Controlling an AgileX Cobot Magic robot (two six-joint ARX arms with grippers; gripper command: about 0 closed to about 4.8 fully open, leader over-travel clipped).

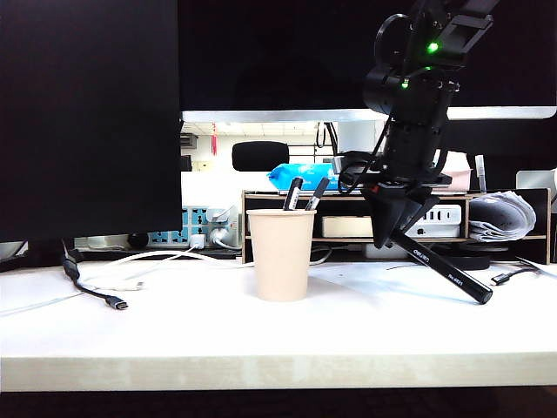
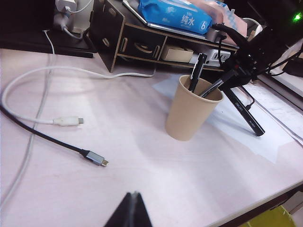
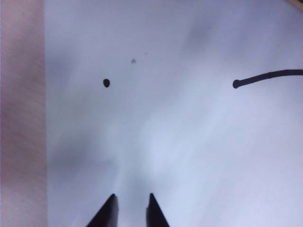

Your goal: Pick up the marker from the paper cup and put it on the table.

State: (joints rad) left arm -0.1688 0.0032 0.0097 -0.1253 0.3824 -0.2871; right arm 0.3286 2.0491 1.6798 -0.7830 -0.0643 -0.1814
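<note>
The paper cup stands mid-table with two other black markers sticking out. To its right the all-black marker slants down, its lower end resting on the table and its upper end up at my right gripper. In the right wrist view that gripper has its jaws apart over white paper, with the held marker out of sight. The fingers hold the marker. My left gripper hovers shut and empty over the near table; the exterior view does not show it.
A black-and-wood riser shelf with a blue tissue pack runs behind the cup. Loose cables lie at the left. A dark monitor fills the upper left. The paper carries an ink dot and line.
</note>
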